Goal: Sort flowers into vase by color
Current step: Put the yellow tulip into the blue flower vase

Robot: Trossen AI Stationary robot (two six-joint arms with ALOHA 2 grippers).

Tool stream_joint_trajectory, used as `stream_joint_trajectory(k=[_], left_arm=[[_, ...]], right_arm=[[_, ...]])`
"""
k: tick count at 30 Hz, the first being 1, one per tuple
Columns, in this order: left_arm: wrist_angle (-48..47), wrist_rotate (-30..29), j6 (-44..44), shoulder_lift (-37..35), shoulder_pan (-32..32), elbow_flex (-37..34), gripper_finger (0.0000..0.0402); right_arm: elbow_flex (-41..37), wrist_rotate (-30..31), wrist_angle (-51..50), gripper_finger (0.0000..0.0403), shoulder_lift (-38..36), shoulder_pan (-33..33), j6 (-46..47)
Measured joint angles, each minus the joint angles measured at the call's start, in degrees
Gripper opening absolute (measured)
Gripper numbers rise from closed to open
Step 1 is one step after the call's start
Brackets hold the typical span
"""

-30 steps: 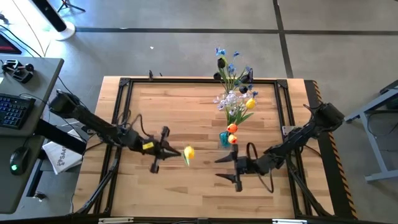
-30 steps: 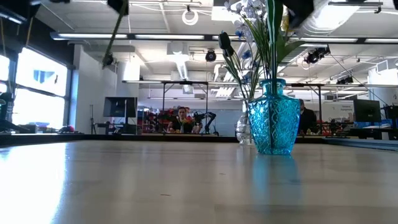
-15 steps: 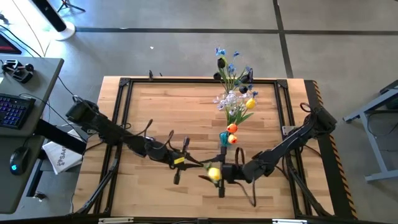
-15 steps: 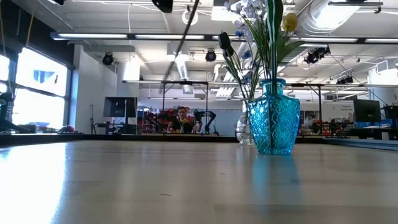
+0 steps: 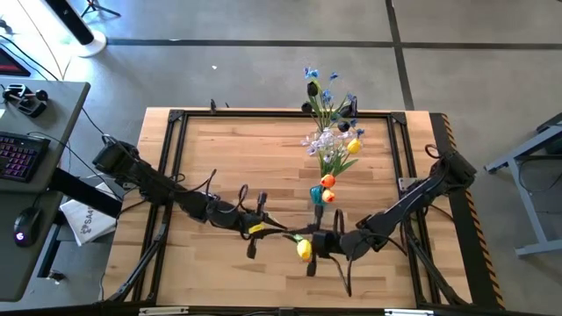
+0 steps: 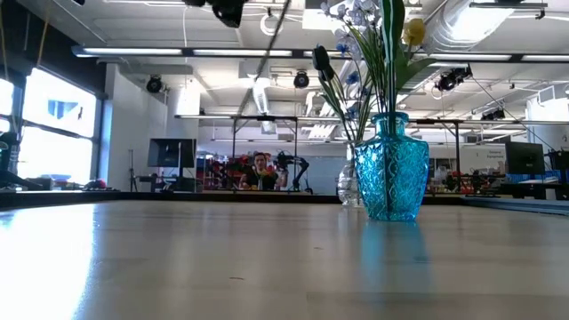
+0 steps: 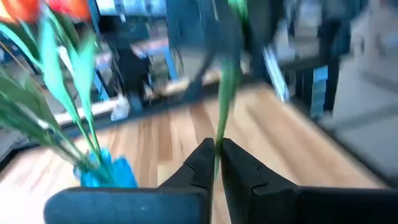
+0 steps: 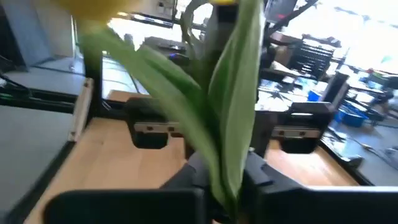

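Left gripper (image 7: 217, 163) pinches yellow flower (image 5: 304, 249) stem; right gripper (image 8: 225, 180) clamps same stem, head just beside it.

Two arms meet above the near middle of the desk (image 5: 228, 158), the left gripper (image 5: 274, 232) and right gripper (image 5: 309, 247) either side of one flower (image 5: 303, 249). Behind them stands a vase (image 5: 316, 195) of flowers, a second bunch (image 5: 327, 110) farther back.
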Motion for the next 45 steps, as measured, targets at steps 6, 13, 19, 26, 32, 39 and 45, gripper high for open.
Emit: stream_joint_trajectory(k=[6,13,19,26,32,39,45], left_arm=[[-11.3,-1.4,-1.2,0.1,0.4,-0.1,0.0041],[-19.3,-11.4,-4.5,-0.1,0.5,-0.1,0.0044],[-19.7,-12.1,-4.5,-0.1,0.5,-0.1,0.0044],[-19.7,-12.1,-4.5,-0.1,0.5,-0.1,0.0044],[-19.5,-12.1,-4.5,-0.1,0.5,-0.1,0.0044],[-19.5,-12.1,-4.5,-0.1,0.5,-0.1,0.0044],[-19.5,-12.1,-4.5,-0.1,0.5,-0.1,0.0044]], right_arm=[[0.0,8.1,-17.6,0.0016,-7.2,2.7,15.5],[0.0,4.9,-50.0,0.0007,-20.0,2.5,45.4],[0.0,5.3,-57.0,0.0003,-30.5,2.0,46.7],[0.0,5.8,-62.2,0.0002,-40.4,-0.3,44.7],[0.0,4.8,-62.7,0.0002,-43.6,-5.8,41.9],[0.0,-5.5,-57.1,0.0001,-41.2,-13.0,35.8],[0.1,-10.0,-56.7,0.0001,-38.0,-17.7,35.5]])
